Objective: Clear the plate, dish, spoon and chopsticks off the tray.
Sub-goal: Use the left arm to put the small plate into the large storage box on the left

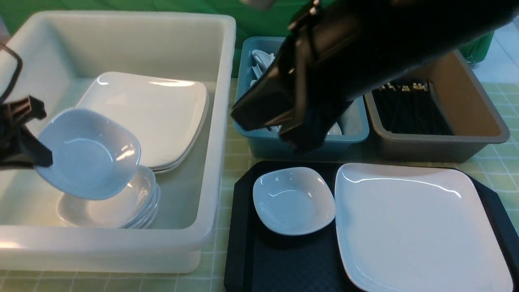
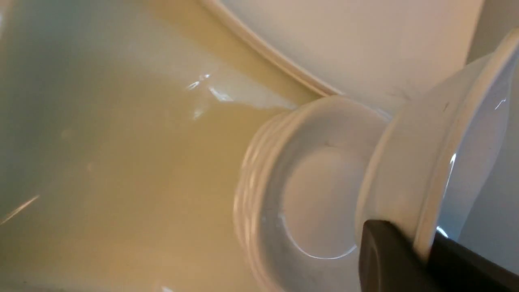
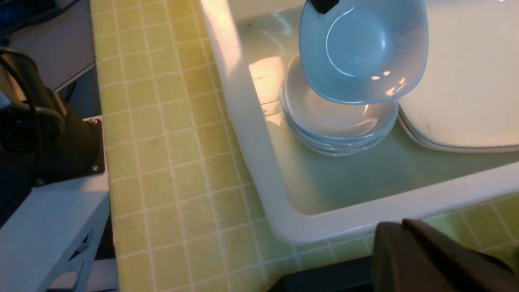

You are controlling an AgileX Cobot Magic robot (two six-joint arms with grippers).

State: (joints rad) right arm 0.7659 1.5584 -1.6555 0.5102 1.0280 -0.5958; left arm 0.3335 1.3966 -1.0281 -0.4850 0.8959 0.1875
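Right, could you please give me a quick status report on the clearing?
Left pincer shut on a dish, tilted over the dish stack in the white tub. Right pincer shut, empty. On tray: plate, second dish.

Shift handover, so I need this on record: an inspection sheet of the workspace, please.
Surface: yellow-green checked table; tray on it.
Job's things: plate and small dish on tray; held dish tilted over dish stack in white tub.
Clutter: blue bin with spoons; grey-brown tub with chopsticks; stacked plates in white tub.
Grippers: left gripper shut on held dish's rim; right gripper shut, raised, nothing seen held.
Cables: black cable at left arm.
Surroundings: green backdrop.
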